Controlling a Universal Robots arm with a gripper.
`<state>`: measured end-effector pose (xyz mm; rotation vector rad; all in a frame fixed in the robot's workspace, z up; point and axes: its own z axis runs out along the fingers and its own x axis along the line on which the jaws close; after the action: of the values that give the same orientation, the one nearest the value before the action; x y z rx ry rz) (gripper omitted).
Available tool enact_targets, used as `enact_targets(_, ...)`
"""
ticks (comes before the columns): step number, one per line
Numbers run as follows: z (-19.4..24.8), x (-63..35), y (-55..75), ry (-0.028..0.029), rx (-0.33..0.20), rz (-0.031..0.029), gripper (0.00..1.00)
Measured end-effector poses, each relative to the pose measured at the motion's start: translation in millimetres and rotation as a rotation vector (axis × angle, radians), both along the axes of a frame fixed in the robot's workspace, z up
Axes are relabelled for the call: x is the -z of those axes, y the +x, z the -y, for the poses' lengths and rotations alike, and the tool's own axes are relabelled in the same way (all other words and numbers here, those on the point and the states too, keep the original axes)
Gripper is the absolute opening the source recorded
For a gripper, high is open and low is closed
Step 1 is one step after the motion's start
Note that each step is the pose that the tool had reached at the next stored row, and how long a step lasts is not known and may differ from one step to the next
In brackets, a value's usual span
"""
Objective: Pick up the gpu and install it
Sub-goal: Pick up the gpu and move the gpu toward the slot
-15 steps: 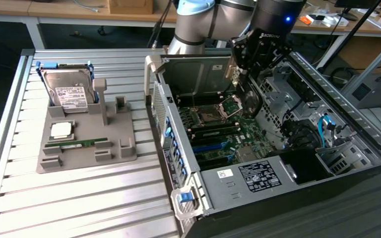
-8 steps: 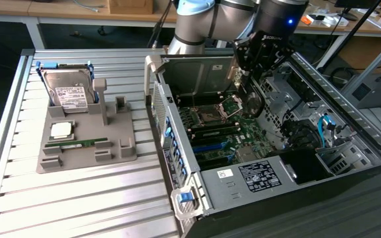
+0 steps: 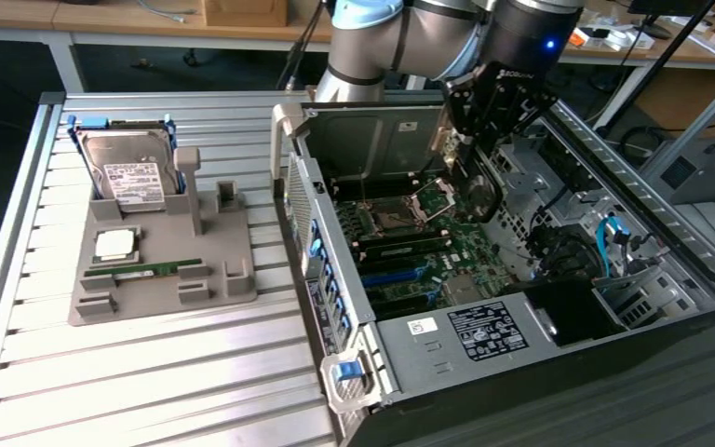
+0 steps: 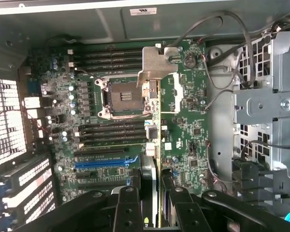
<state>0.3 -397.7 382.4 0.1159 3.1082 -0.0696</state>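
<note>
My gripper [image 3: 460, 154] hangs inside the open computer case [image 3: 332, 279], above the green motherboard [image 3: 426, 247]. It is shut on the gpu [image 3: 482, 191], a thin dark card that hangs edge-down below the fingers. The wrist view shows the gpu [image 4: 151, 176] edge-on between the two black fingers [image 4: 127, 208], with my gripper [image 4: 152, 205] over the motherboard [image 4: 183, 111]. The card hovers near the blue expansion slot [image 4: 104, 163] and the black slots beside it, apart from the board.
A grey holder [image 3: 215, 279] on the slatted table at the exterior view's left carries a hard drive [image 3: 134, 172], a small chip [image 3: 114, 244] and a green memory stick [image 3: 159, 269]. Cables [image 4: 232, 58] and a metal drive cage [image 4: 266, 106] flank the board. The CPU socket [image 4: 123, 96] stands open.
</note>
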Motion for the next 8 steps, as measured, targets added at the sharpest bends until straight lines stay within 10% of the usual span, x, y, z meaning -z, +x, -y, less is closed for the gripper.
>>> enact_targets(8,0.7,3.0,7.3,-0.0005,0.0,-0.0001,0.27)
